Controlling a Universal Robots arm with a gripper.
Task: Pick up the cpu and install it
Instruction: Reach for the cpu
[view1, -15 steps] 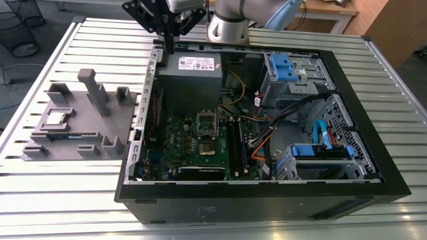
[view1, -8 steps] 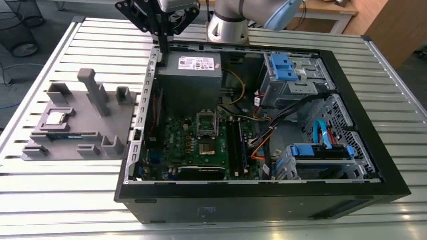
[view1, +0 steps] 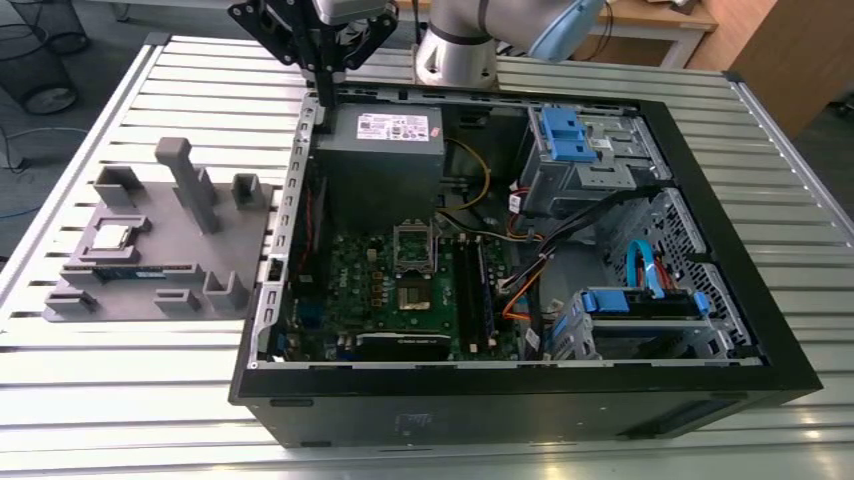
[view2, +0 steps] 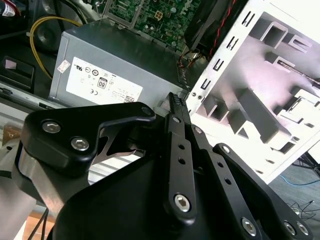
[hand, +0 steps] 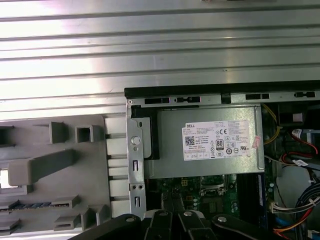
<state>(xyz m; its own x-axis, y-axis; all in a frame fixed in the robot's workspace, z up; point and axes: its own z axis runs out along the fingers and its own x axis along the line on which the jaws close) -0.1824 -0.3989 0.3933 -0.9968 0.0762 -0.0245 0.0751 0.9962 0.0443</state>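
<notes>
Our black metal gripper (view1: 324, 92) hangs pointing downward, its slim fingers (view2: 176, 104) pressed together. Our silver-grey arm (view1: 461, 40) stands upright behind it.

The tray (view1: 167, 245) is set on the slatted table (view1: 134, 400), just beside the open computer case (view1: 534, 400), on the exterior view's left. The cpu (view1: 111, 237) is seated in a pocket on the tray's left part, and the memory stick (view1: 134, 271) is laid nearer. Inside the case, the power supply (view1: 387, 140) is placed at the far end, the motherboard (view1: 360, 275) nearer, and the drive bays (view1: 587, 155) to the right. The gripper (view1: 324, 95) is held above the case's far left corner.
</notes>
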